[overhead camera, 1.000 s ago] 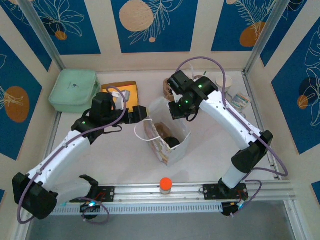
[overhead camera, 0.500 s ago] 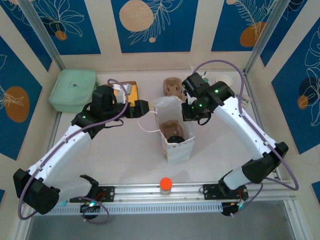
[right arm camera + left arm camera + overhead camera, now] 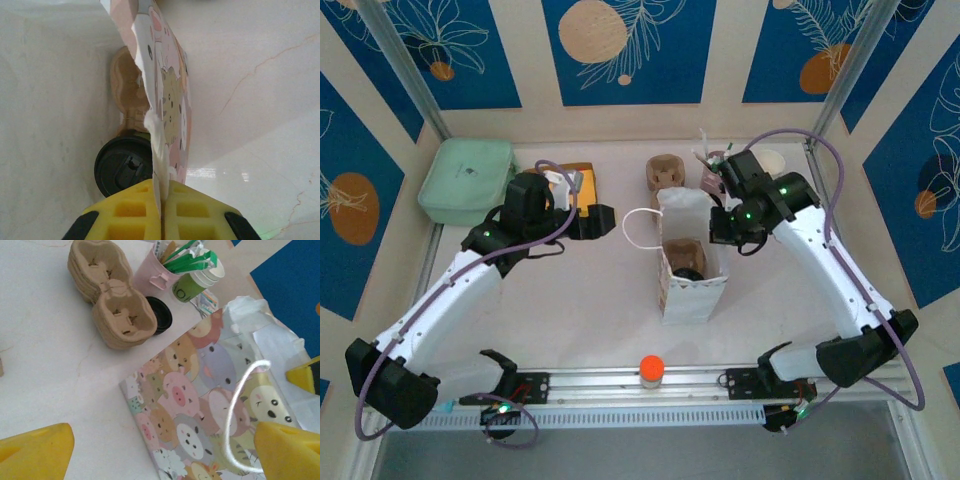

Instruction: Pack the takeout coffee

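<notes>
The takeout coffee point(image 3: 687, 272) stands inside an upright paper bag point(image 3: 692, 296) printed with cartoon animals, in the middle of the table. Its black lid point(image 3: 122, 167) shows next to a brown cup carrier point(image 3: 128, 90) in the bag. My right gripper point(image 3: 726, 228) is shut on the bag's right rim, its yellow fingers point(image 3: 135, 210) pinching the white paper edge point(image 3: 157, 145). My left gripper point(image 3: 596, 222) hangs open to the left of the bag, apart from the white handle loop point(image 3: 638, 228). In the left wrist view the bag's printed side point(image 3: 200, 410) lies between the wide-apart fingers point(image 3: 35, 452).
A mint green box point(image 3: 468, 180) sits at the back left, a brown-orange packet point(image 3: 576, 178) beside it. Behind the bag are stacked cup carriers point(image 3: 107, 295), a pink cup of sticks point(image 3: 155, 275), a black lid point(image 3: 160, 315) and lidless green-and-white cups point(image 3: 192, 285). An orange-capped item point(image 3: 651, 370) stands at the front rail.
The right gripper has pulled the bag to the right and turned it upright-on. The left gripper stayed open and now stands clear of the handle loop.
</notes>
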### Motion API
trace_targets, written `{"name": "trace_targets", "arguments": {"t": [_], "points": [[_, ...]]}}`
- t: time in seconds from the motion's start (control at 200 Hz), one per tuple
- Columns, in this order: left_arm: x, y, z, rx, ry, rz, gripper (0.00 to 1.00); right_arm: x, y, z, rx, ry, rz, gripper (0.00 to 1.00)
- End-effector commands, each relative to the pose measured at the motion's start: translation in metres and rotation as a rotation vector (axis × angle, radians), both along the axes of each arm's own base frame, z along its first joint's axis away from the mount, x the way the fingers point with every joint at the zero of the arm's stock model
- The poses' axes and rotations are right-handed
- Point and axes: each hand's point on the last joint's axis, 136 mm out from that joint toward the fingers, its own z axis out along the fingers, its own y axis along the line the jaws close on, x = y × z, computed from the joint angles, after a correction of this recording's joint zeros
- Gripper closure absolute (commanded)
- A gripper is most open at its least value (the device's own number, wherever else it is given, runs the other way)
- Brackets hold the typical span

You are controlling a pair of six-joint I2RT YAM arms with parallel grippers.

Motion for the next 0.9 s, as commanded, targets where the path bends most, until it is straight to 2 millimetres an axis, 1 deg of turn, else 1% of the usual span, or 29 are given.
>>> {"name": "trace_targets", "arguments": {"t": [0.0,0.245,0.575,0.63,0.73,0.775,0.835,0.891], "points": [[-0.003,0.005,0.013,0.022,-0.048,0.002,0.07,-0.005,-0.003,0.004,0.045,-0.014,-0.027,0.95],[-0.003,0.007,0.014,0.028,-0.051,0.009,0.08,-0.001,-0.004,0.004,0.067,-0.023,-0.036,0.95],[-0.003,0.009,0.015,0.035,-0.059,0.018,0.08,0.01,0.003,0.006,0.095,-0.031,-0.022,0.94],[-0.002,0.009,0.015,0.037,-0.061,0.017,0.08,0.011,0.004,0.005,0.094,-0.029,-0.019,0.91],[-0.002,0.009,0.015,0.046,-0.06,0.019,0.08,0.01,0.002,0.008,0.09,-0.034,-0.021,0.82],[-0.001,0.009,0.015,0.048,-0.063,0.019,0.08,0.01,0.002,0.009,0.087,-0.036,-0.023,0.76],[0.0,0.01,0.016,0.054,-0.067,0.021,0.08,0.01,0.001,0.011,0.082,-0.039,-0.023,0.66],[0.0,0.01,0.017,0.058,-0.071,0.021,0.08,0.009,0.0,0.012,0.079,-0.042,-0.022,0.59]]}}
